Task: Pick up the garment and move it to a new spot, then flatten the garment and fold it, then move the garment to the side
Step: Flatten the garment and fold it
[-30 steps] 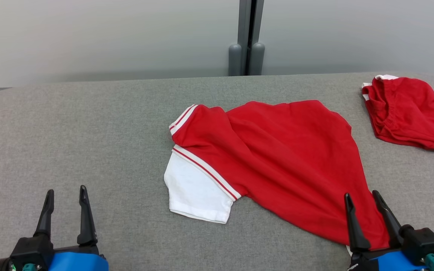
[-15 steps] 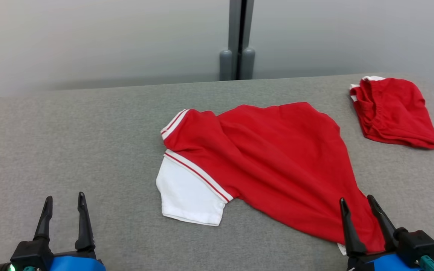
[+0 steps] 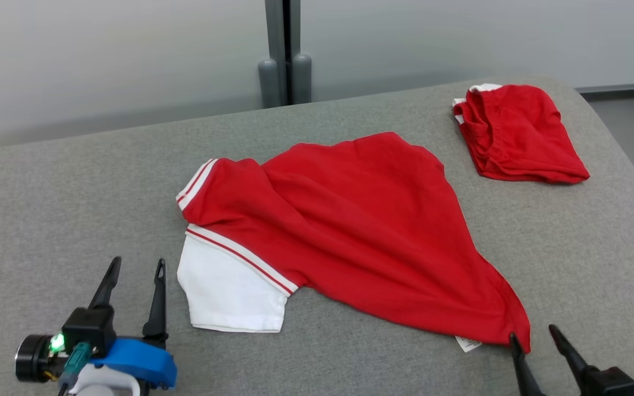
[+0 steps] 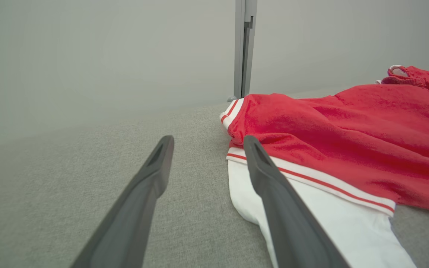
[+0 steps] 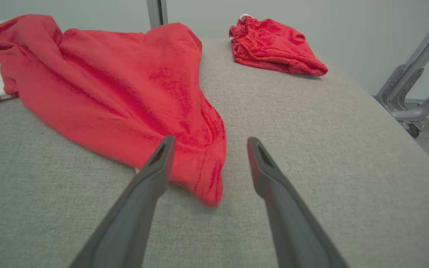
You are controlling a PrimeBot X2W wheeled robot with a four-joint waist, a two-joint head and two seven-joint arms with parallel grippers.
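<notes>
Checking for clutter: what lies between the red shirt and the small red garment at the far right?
Nothing: the head view shows bare grey table separating the red shirt from the small red garment; the right wrist view agrees.

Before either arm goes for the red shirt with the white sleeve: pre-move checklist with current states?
1. Left gripper open and empty: ok.
2. Right gripper open and empty: ok.
3. Red shirt with white striped sleeve fully on the grey fabric tabletop: ok.
4. Shirt lying flat: not ok, it is bunched and creased.
5. Shirt's near hem corner lies just ahead of the right gripper: ok.
6. Small bunched red garment at the far right lies apart from the shirt: ok.
</notes>
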